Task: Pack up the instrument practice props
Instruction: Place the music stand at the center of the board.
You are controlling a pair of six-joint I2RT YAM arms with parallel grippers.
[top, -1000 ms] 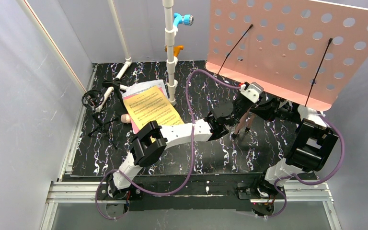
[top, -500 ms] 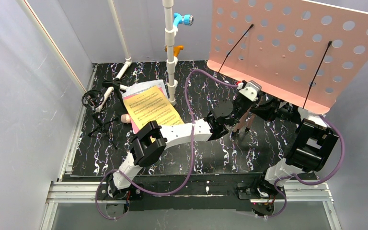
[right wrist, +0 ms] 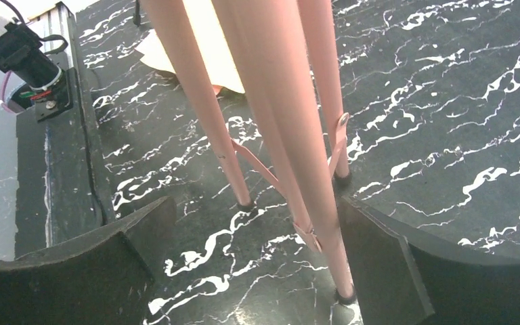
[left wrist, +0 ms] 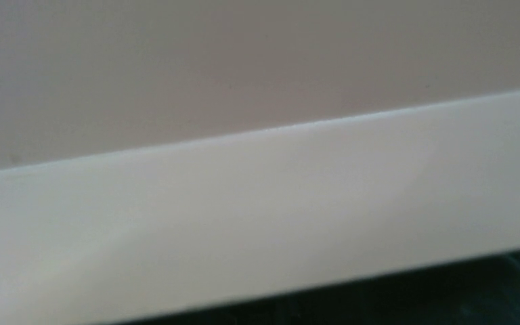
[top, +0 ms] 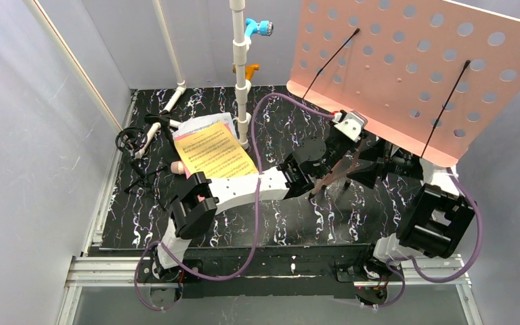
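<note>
The pink music stand's hole-punched desk (top: 413, 74) fills the upper right, tilted. Its thin pink legs (top: 326, 179) slant down to the mat, and from the right wrist these legs (right wrist: 271, 128) are spread with black feet on the mat. My right gripper (right wrist: 254, 223) is open, one finger on each side of the legs without touching; from above this right gripper (top: 369, 169) sits right of them. My left gripper (top: 334, 150) is under the desk's lower edge by the post, its jaws hidden; its wrist view shows only a blurred pale surface. Yellow, pink and white sheet-music pages (top: 213, 152) lie left, a beige-pink tube end (top: 176, 166) beside them.
A white pipe frame (top: 242, 74) with a blue fitting (top: 257, 27) and an orange one (top: 249, 68) stands at the back centre. Black cables and clips (top: 132, 139) lie at the mat's left edge. Grey walls close in on both sides.
My right gripper has opened and let go of the stand's legs. The legs' lower ends have swung left, and the left arm has shifted left with the stand.
</note>
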